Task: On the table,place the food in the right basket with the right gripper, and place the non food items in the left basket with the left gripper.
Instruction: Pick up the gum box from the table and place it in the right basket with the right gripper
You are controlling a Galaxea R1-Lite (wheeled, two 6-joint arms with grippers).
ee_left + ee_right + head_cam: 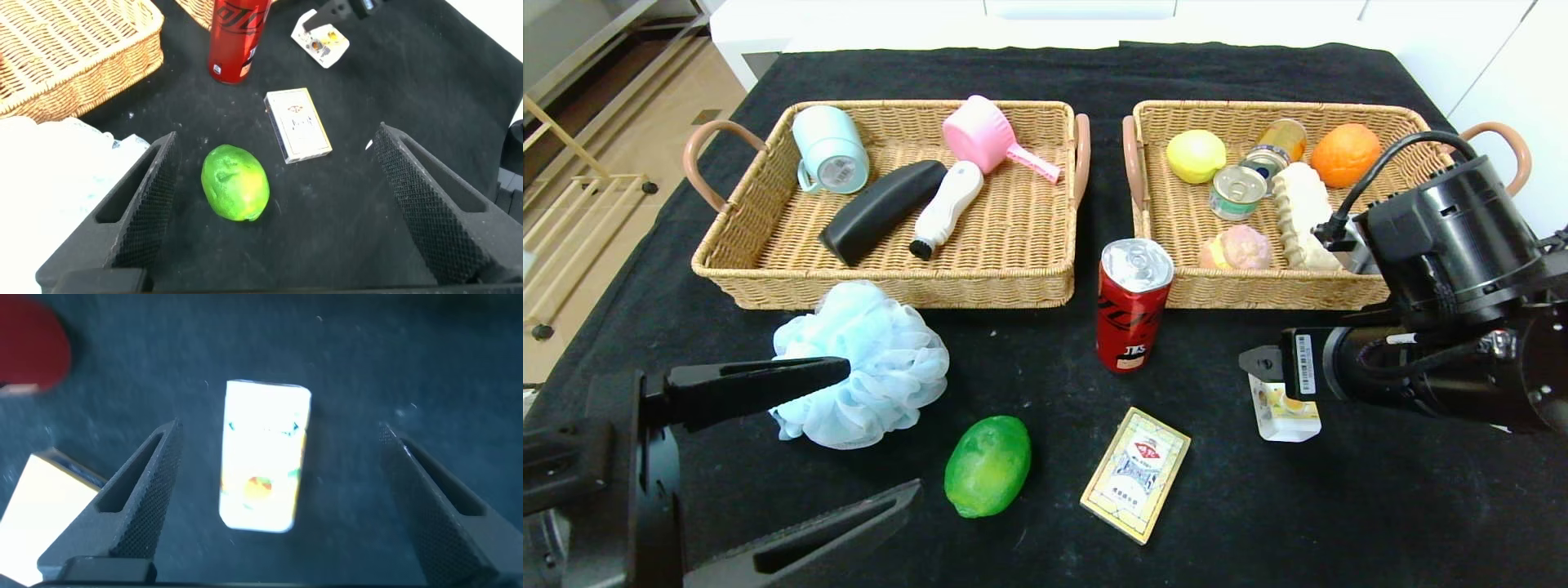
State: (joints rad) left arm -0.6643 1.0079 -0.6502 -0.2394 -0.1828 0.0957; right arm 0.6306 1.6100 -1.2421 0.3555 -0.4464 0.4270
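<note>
My right gripper (1258, 363) hangs open just above the small white carton (1288, 418); in the right wrist view the carton (265, 469) lies between the spread fingers (139, 498), untouched. My left gripper (884, 426) is open at the front left, one finger against the light-blue pouf (862, 367). In the left wrist view the green fruit (235, 182) lies between its fingers (143, 196) on the cloth. The red can (1133, 304) stands in front of the baskets. The card box (1136, 474) lies flat at the front. The bread loaf (1303, 214) lies in the right basket (1258, 290).
The left basket (882, 286) holds a mint mug, a black bottle, a white brush and a pink scoop. The right basket also holds a yellow fruit, an orange, tins and a pink ball. The black-draped table (1339, 523) ends near white walls behind.
</note>
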